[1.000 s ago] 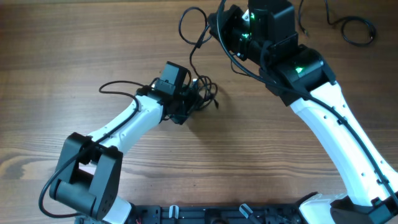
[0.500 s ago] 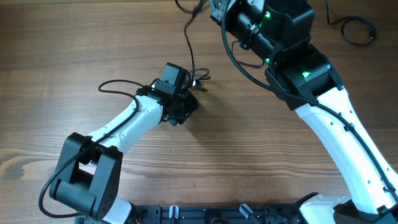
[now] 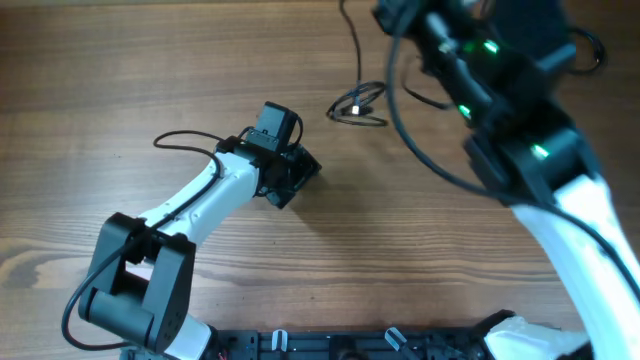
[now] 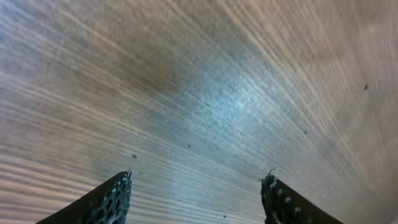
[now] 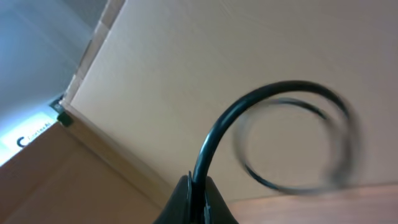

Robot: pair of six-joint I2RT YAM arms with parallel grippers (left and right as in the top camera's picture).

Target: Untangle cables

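The cables show in the overhead view as a small black looped tangle [image 3: 358, 106] hanging over the wood table, to the upper right of my left gripper. One thin strand [image 3: 352, 45] rises from it toward my raised right gripper [image 3: 392, 14] at the top edge. In the right wrist view the right gripper [image 5: 198, 188] is shut on a black cable [image 5: 214, 134] that curls into a loop above the jaws. My left gripper [image 3: 300, 172] is apart from the tangle. In the left wrist view it [image 4: 198, 182] is open and empty over bare wood.
Another black cable [image 3: 588, 50] lies at the table's far right corner, partly hidden by the right arm. The right arm [image 3: 520, 130] stands high and covers the upper right. The left arm's own wire [image 3: 185, 138] loops beside its forearm.
My right gripper has risen and moved right with the cable. The tangle has been dragged away from my left gripper's tips, up and to the right. The left arm has barely moved.
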